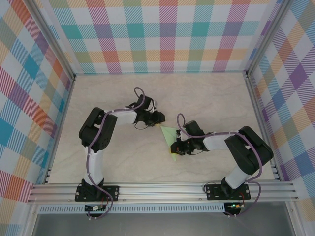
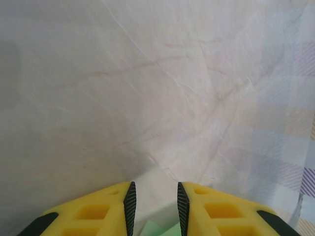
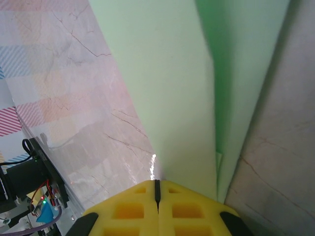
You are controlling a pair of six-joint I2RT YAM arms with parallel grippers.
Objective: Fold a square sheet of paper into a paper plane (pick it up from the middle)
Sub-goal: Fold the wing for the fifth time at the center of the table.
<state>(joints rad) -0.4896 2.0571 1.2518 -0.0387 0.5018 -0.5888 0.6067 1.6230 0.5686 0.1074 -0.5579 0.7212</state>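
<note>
The pale mint-green sheet of paper, folded into a pointed wedge, lies on the table between the two arms, tip toward the left arm. My left gripper stands just beyond that tip. In the left wrist view its jaws are apart, and a corner of the paper shows low between them, touching neither pad. My right gripper is at the paper's near end. Its jaws are shut, tips at the left edge of the paper, which stretches away with a darker folded flap on its right.
The marble-look tabletop is walled by plaid panels at the back and sides. An aluminium rail carrying both arm bases runs along the near edge. Purple cables loop off each arm.
</note>
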